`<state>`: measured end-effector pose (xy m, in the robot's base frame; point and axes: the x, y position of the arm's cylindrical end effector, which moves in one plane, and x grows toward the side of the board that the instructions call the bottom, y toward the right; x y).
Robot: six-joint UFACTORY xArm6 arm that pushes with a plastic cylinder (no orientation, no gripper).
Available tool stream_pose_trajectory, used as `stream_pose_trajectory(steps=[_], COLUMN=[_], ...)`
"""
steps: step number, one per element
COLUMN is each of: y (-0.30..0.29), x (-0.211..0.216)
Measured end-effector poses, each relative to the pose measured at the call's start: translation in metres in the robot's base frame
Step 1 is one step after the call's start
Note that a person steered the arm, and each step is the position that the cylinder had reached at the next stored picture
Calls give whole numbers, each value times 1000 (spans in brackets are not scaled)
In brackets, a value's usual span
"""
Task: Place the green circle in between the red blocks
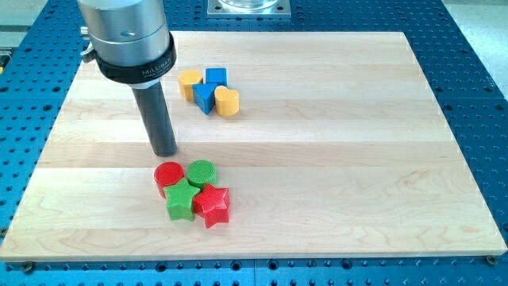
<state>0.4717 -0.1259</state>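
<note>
The green circle [202,172] sits on the wooden board just right of the red circle [168,176], touching it or nearly so. A green star [182,199] lies below both, and a red star [213,205] lies to its right, just below the green circle. These blocks form one tight cluster in the lower middle of the board. My tip [164,152] rests on the board just above the red circle, up and to the left of the green circle, with a small gap between it and the cluster.
A second cluster sits near the view's top: a yellow hexagon-like block [189,83], a blue cube [215,78], another blue block [205,98] and a yellow heart-like block [228,102]. The wooden board [357,159] lies on a blue perforated table.
</note>
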Motion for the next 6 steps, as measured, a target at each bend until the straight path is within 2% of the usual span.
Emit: stream_pose_trajectory(steps=[1, 3, 4, 5, 6], y=[0, 86, 31, 47, 100], x=[-3, 5, 81, 78, 55])
